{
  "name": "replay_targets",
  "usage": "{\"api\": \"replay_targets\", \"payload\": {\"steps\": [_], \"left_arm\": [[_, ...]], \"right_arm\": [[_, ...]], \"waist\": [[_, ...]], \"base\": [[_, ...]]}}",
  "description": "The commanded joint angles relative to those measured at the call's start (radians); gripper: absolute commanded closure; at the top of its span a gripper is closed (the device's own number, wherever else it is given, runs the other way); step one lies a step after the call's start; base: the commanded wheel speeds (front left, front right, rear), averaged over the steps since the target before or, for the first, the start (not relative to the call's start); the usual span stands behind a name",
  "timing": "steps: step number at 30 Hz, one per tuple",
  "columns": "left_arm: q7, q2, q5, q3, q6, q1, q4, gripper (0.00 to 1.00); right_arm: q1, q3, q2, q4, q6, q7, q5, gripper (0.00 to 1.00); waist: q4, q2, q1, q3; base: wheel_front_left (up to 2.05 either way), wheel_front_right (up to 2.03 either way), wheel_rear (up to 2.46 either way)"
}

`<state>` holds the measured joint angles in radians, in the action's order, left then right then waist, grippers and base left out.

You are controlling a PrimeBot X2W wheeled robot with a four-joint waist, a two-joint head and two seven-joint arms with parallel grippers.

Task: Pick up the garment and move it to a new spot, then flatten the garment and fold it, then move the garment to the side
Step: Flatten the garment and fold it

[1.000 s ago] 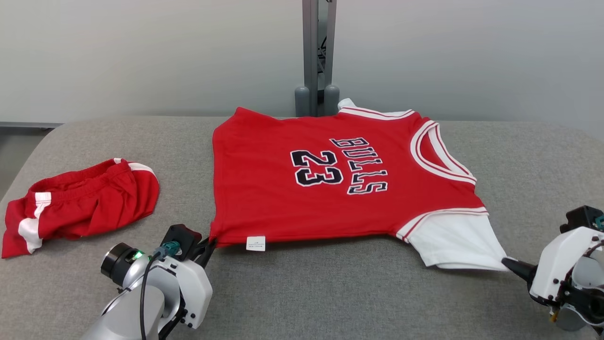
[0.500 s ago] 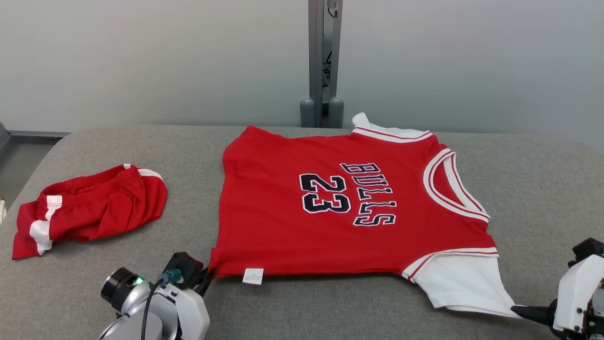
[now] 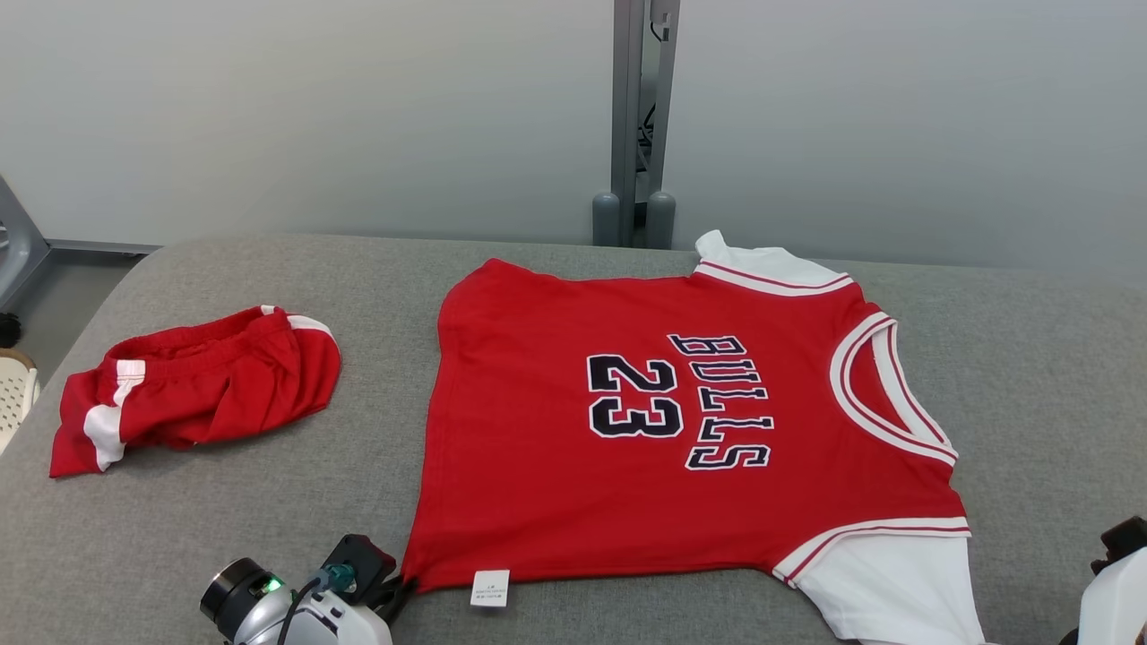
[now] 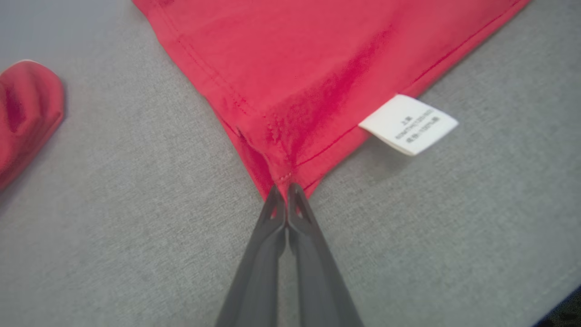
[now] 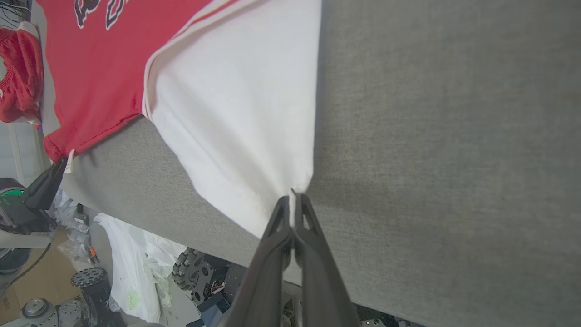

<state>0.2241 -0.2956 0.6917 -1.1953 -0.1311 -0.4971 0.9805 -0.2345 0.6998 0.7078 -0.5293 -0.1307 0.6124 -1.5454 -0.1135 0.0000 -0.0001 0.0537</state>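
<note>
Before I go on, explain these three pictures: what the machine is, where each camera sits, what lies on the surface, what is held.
This is a wheeled robot with two arms, each ending in a two-fingered gripper. The wide picture comes from a camera on its head, looking down at a grey fabric-covered table. The other two come from cameras on its wrists, looking along each gripper's dark fingers. On the table lie a red Bulls 23 jersey, spread flat, and crumpled red shorts, apart to its left. The left gripper is shut on the jersey's bottom hem corner, near a white label. The right gripper is shut on the tip of the white sleeve.
</note>
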Motion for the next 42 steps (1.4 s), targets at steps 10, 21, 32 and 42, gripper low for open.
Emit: {"api": "replay_targets", "payload": {"steps": [10,21,32,42], "left_arm": [[-0.028,-0.096,0.056,-0.050,0.001,0.011,-0.068,1.00],[-0.162,-0.184,0.079,-0.079,0.001,0.025,-0.249,1.00],[-0.376,-0.331,0.101,-0.082,0.001,0.070,-0.551,1.00],[-0.466,-0.407,0.154,-0.082,0.001,0.073,-0.698,1.00]], "right_arm": [[0.051,-0.038,0.038,0.092,0.000,0.007,-0.064,1.00],[0.129,-0.021,0.146,0.184,0.000,0.074,-0.140,1.00],[0.202,0.043,0.267,0.333,0.000,0.054,-0.213,1.00],[0.203,0.125,0.339,0.414,0.000,-0.025,-0.280,1.00]], "waist": [[-0.001,0.0000,0.0001,-0.006],[-0.007,0.0000,0.0001,-0.007],[0.008,0.0000,0.0001,-0.010],[0.015,0.0000,0.0001,-0.013]], "base": [[0.00,0.00,0.00],[0.00,0.00,0.00],[0.00,0.00,0.00],[0.00,0.00,0.00]]}}
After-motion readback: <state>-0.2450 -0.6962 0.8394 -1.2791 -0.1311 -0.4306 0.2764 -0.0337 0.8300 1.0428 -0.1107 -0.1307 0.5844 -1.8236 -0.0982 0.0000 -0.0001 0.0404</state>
